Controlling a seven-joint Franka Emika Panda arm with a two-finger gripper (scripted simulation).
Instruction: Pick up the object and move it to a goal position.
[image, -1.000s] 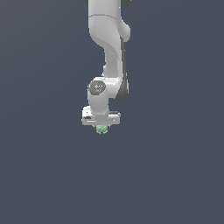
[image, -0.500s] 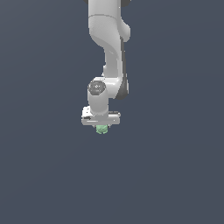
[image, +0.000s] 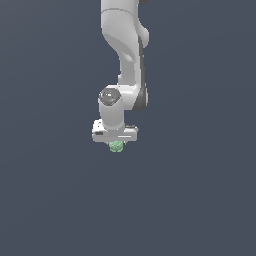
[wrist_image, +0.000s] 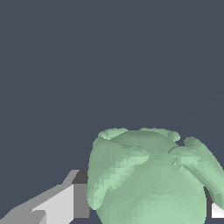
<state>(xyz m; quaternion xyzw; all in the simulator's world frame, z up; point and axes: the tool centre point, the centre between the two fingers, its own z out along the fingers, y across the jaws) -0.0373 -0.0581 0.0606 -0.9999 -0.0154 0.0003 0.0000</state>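
Observation:
The object (image: 116, 146) is a small pale mint-green lumpy blob just under the white gripper bar in the exterior view. My gripper (image: 116, 145) hangs from the white-grey arm near the middle of that view and is shut on the object. In the wrist view the object (wrist_image: 148, 179) fills the space between the fingers, with one grey-white finger (wrist_image: 65, 203) against its side and only a sliver of the other finger showing. No goal marker shows in either view.
The white-grey arm (image: 125, 55) comes down from the top of the exterior view. Behind it is only a plain dark grey-blue background (image: 200, 190).

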